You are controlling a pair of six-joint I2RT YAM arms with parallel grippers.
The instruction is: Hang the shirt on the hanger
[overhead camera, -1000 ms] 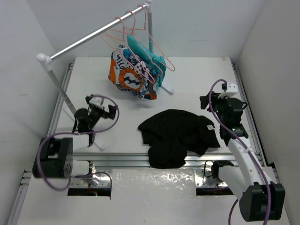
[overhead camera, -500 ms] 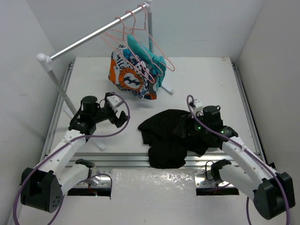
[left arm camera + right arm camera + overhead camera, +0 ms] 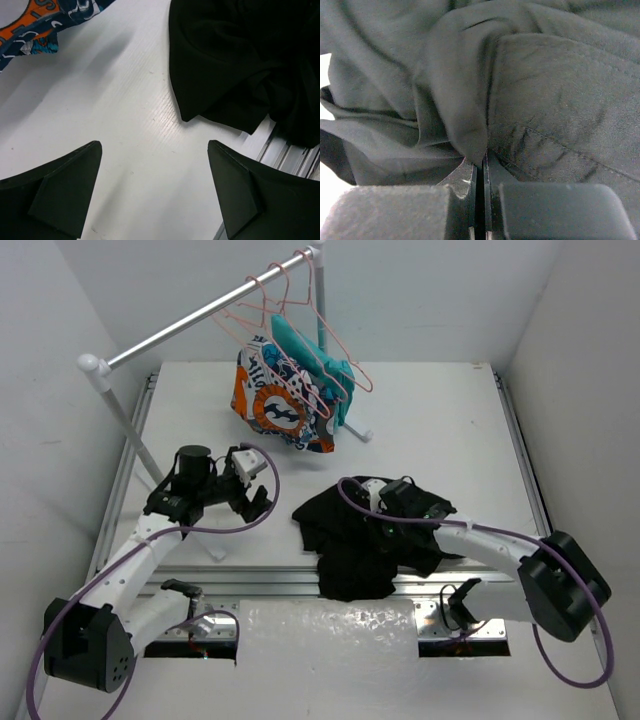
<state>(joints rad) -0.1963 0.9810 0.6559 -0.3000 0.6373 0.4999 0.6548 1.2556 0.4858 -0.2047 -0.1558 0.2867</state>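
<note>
The black shirt (image 3: 345, 560) lies crumpled on the white table near its front edge. My right gripper (image 3: 383, 515) reaches into its middle. In the right wrist view the jaws (image 3: 481, 165) are shut and pinch a fold of the shirt (image 3: 545, 90). My left gripper (image 3: 258, 485) hovers open over bare table to the left of the shirt. Its wrist view shows the fingers (image 3: 154, 150) wide apart with the shirt's edge (image 3: 235, 65) ahead on the right. Pink wire hangers (image 3: 347, 348) hang on the rack at the back; the frontmost is bare.
The clothes rack's rail (image 3: 190, 325) runs diagonally over the back left, and its slanted leg (image 3: 140, 450) stands just beside my left arm. An orange-blue-white patterned garment (image 3: 275, 405) and a teal one (image 3: 315, 360) hang from it. Metal rails border the table's front edge (image 3: 250, 580).
My right arm swung left from the table's right side onto the shirt and its jaws closed on a fold. My left arm extended toward the shirt's left side, then held still.
</note>
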